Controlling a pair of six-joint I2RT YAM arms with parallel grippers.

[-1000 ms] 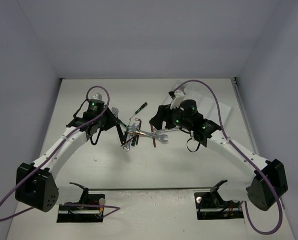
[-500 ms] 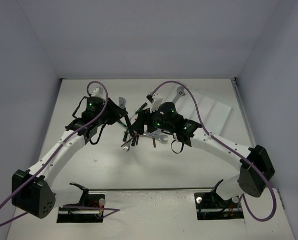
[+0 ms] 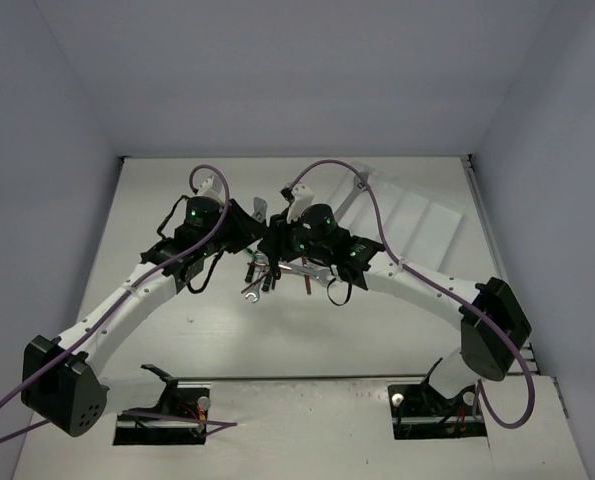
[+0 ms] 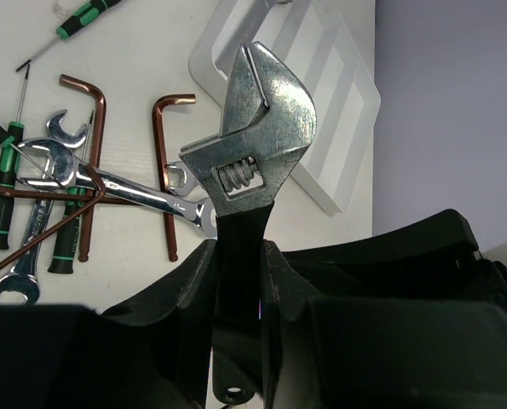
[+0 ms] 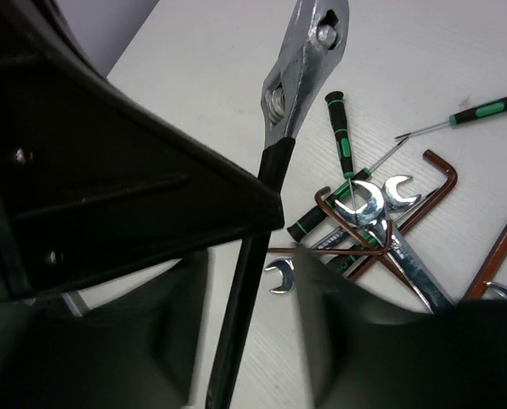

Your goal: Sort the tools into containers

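The pale surface [image 3: 177, 330] stretches out ahead of me. The translucent white tray [image 3: 417, 215] lies on its far right side, its long compartments side by side, close beside the heap of tools.

My left arm [image 3: 127, 295] and right arm [image 3: 417, 285] reach inward and meet over the middle of the surface, wrists nearly touching.

My left hand [image 4: 239, 256] is clamped tight on the black handle of the adjustable wrench [image 4: 257, 119]. The wrench is held up off the surface, its silver head pointing away from my palm, and in the left wrist view that head overlaps the near corner of the tray.

My right hand [image 5: 249, 256] sits around the same black handle lower down. Its fingers [image 5: 355, 341] are apart, one on each side, and I see a little gap between each of them and the handle, though they look blurred.

The rest lies in a tangle on the surface under both hands. The silver open-end wrenches [image 4: 134, 189] are crossed over one another, and the reddish-brown hex keys [image 4: 164, 170] are laid across and beside them. Several green-and-black screwdrivers [image 4: 2, 187] lie at the heap's edge, and one more lies a little apart on the far side.
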